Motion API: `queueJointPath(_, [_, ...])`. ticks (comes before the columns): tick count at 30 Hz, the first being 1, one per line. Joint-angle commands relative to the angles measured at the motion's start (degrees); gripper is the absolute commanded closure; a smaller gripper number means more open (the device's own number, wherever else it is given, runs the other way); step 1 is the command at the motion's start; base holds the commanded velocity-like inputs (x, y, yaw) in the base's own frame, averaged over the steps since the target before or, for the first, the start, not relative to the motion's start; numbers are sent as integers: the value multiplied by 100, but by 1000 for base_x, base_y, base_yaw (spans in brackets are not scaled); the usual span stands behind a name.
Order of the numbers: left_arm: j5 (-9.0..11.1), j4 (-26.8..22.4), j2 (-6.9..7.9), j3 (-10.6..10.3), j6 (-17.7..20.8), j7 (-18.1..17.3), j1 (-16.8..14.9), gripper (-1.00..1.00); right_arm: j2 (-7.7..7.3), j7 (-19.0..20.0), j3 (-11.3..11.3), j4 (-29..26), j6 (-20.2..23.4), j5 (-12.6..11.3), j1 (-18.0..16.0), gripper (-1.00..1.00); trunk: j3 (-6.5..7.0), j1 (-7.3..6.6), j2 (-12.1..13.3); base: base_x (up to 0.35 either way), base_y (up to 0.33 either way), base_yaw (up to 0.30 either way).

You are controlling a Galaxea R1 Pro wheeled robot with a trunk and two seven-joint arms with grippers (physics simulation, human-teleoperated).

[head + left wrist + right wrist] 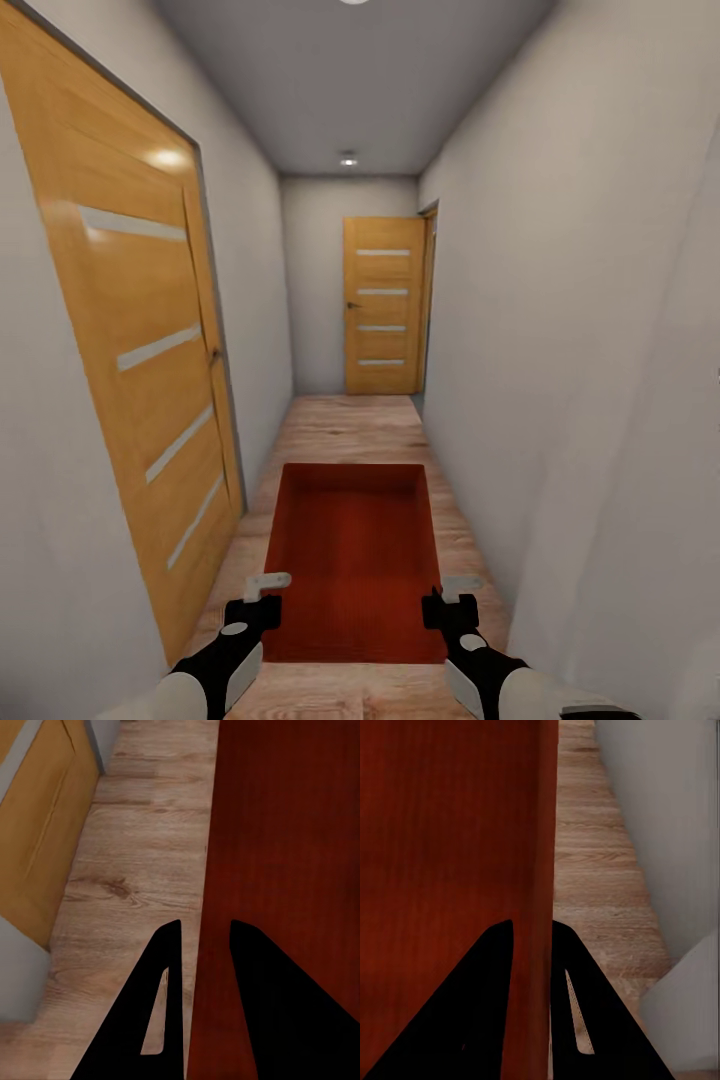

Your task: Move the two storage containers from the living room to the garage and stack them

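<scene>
An orange-red storage container [355, 555] hangs level above the wood-plank floor of a narrow corridor, held from both sides, open side up and nothing in it. My left gripper [265, 592] is shut on its left wall. The left wrist view has the two black fingers [169, 967] straddling that thin wall [204, 907]. On the opposite wall my right gripper [445, 596] is shut too, with its fingers [499, 960] either side of the rim [546, 855]. The garage is out of view.
Pale walls close in on both sides. A wooden door [150, 350] with pale slats stands shut close on the left, another like it [383, 305] at the corridor's far end. A doorway [430, 300] opens at the far right. Plank floor [350, 425] runs ahead.
</scene>
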Motion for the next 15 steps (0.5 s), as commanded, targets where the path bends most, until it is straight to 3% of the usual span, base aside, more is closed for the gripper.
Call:
queueJointPath(1, [43, 23, 39, 68, -24, 71, -2, 100, -1, -67, -113, -16, -34, -10, -11, 100, -9, 4, -7, 322, 107, -251])
queueJointPath(5, [43, 23, 40, 68, -24, 71, -2, 100, -6, -67, -114, -16, -34, -10, -11, 100, -9, 4, -7, 322, 103, -139])
queueJointPath(15, [43, 23, 44, 68, -24, 73, -2, 100, 1, -67, -114, -16, -28, -8, -11, 100, -9, 4, -7, 322, 97, -8])
